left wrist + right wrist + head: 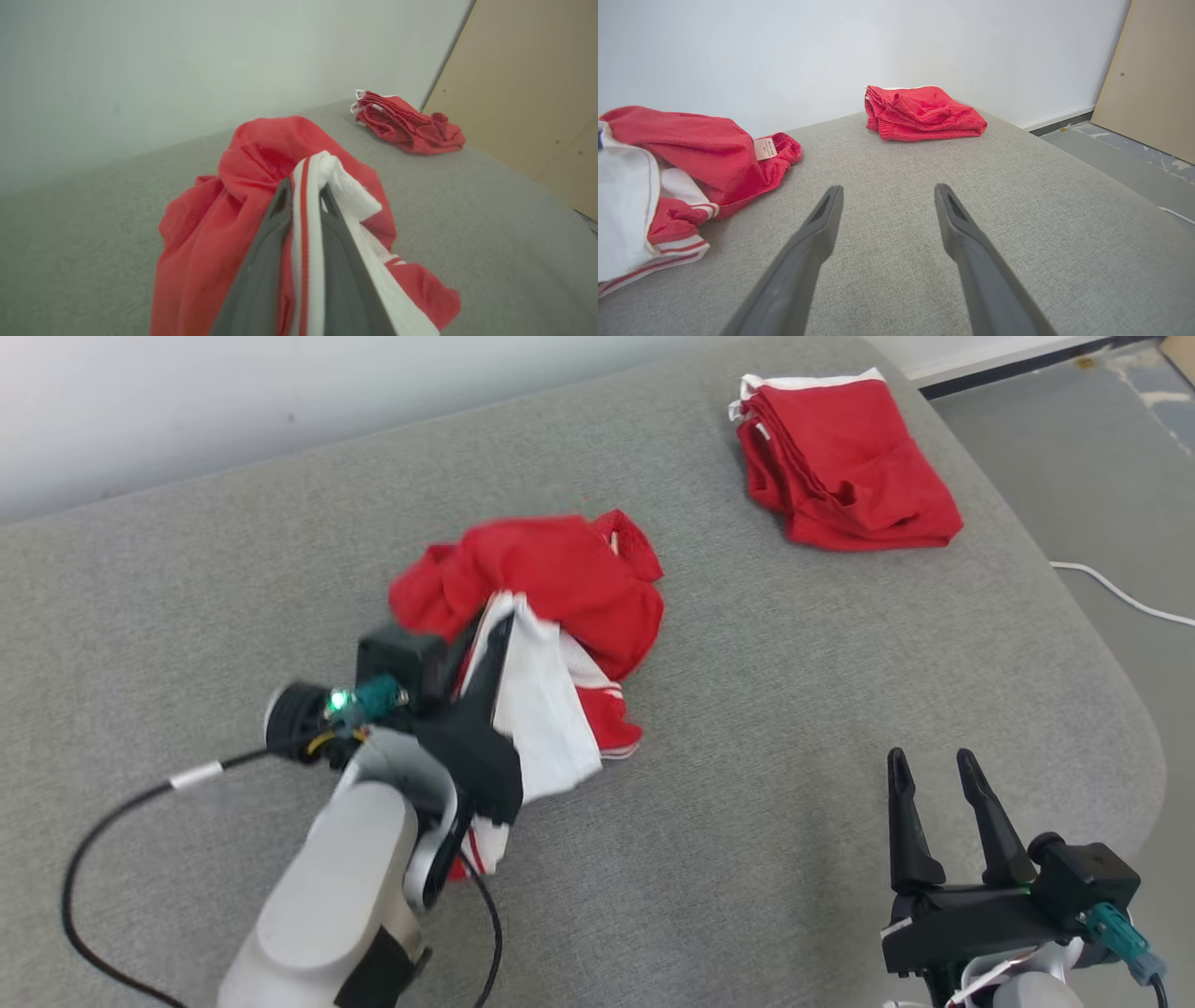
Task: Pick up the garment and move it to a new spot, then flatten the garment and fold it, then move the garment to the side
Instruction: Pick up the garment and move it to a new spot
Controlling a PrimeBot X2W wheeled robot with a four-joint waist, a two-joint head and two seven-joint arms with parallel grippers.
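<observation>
The garment [682,140] is cut by the right wrist view's left edge; its label [765,148] is illegible.

Garment [560,579]: soft matt cloth. Cushion [794,728]: coarse woven fabric, matt.

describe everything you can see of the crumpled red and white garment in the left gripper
The crumpled red and white garment is soft, thin cloth: mostly red, with a white panel, red-and-white striped trim and a small label. It sits bunched on the grey fabric surface, near its middle. The left gripper is shut on its striped edge; the open right gripper is apart from it.
</observation>
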